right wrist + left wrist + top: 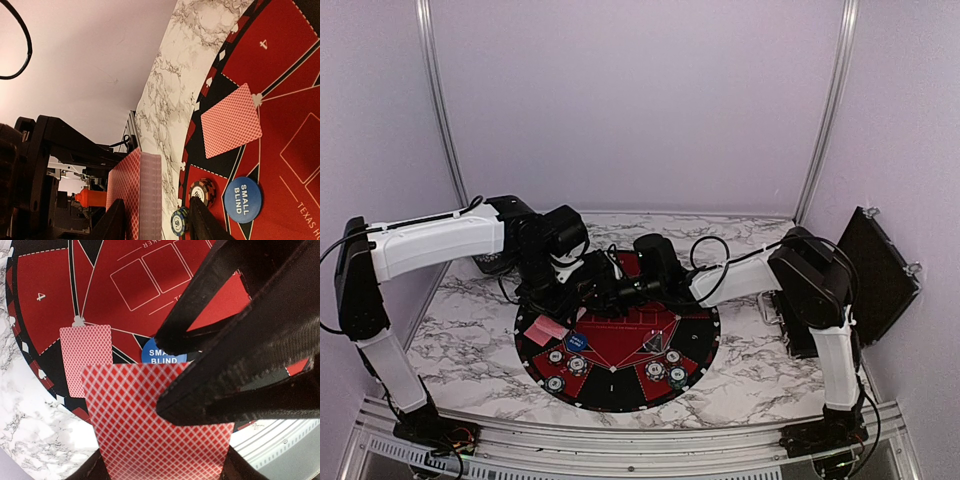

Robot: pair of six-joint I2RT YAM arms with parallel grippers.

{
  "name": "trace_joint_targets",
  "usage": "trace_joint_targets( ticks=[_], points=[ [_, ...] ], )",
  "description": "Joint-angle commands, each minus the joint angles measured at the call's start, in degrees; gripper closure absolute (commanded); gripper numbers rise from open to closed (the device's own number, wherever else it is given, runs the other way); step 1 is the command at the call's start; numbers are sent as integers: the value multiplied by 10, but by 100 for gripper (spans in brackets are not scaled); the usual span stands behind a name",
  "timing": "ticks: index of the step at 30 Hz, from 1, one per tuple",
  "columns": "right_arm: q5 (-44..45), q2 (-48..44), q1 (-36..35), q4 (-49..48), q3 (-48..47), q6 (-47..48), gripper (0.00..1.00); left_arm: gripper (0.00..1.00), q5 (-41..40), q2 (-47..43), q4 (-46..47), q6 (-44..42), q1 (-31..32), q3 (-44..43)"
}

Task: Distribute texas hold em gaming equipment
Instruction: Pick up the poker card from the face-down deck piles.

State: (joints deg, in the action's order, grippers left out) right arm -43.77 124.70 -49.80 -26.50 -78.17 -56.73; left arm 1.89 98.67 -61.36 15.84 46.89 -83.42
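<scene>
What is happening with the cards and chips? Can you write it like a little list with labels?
Held: deck of cards, pinched in the left gripper
Right gripper: open, fingers either side of the deck
Loose card: face down on the mat, near its edge
Blue marker: reads SMALL BLIND, on the mat
Chips: two small groups on the mat
</scene>
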Motion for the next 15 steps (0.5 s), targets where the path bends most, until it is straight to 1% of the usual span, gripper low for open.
trace_joint_targets(
  ticks=[1, 15],
  points=[
    [15, -20, 6, 16, 2, 11, 59, 47, -4, -26, -7, -1, 3, -2],
    [16, -33, 6, 15, 5, 13, 57, 47, -4, -26, -7, -1, 3, 2]
  ],
)
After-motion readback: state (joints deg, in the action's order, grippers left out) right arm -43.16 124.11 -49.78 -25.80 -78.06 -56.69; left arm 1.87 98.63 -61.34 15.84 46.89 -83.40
